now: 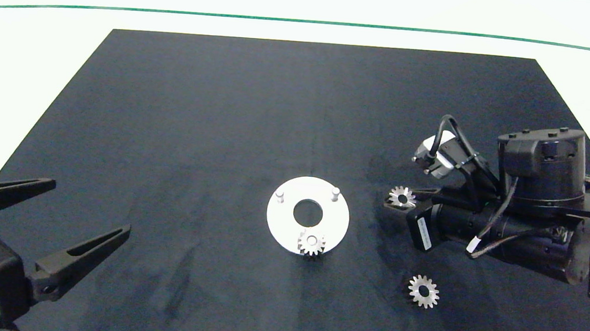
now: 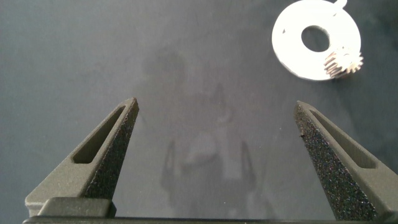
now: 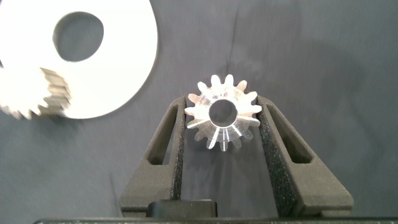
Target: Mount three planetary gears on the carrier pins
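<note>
Between the fingers of the right gripper one planetary gear is clamped; another gear is seated on the carrier disc. Widely spread, the left gripper holds nothing.

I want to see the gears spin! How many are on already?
One gear sits on a pin of the white disc. The right gripper has its jaws around a second gear. A third gear lies on the mat, and two pins stand bare. The left gripper waits open.
</note>
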Motion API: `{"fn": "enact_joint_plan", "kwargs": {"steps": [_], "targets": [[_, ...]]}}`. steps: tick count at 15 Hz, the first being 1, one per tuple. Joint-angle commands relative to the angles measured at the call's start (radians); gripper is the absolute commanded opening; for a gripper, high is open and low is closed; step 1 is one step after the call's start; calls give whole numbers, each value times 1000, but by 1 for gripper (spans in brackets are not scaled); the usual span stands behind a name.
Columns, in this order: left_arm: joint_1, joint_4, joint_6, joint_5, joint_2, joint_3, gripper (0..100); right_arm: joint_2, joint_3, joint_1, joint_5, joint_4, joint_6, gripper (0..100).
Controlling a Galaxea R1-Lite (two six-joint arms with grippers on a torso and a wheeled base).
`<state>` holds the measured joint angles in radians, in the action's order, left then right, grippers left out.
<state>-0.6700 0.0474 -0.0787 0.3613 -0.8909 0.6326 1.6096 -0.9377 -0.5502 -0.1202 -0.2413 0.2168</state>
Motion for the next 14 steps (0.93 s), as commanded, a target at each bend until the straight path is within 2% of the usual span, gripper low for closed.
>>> {"fn": "enact_joint_plan", "kwargs": {"steps": [1,9,13,14], "targets": [[1,2,2,5,67,-1,100,26,-109,-50,-1,34,-2,16],[13,-3,-4,5,179,-5,100,211,-359,-214,2,122,-7,16],[13,-3,-4,4,194,-17,100,296,-464,-246,4,201,-16,16],[13,-3,-4,5,196,-17,100,305,-489,-246,5,240,-16,16]]}}
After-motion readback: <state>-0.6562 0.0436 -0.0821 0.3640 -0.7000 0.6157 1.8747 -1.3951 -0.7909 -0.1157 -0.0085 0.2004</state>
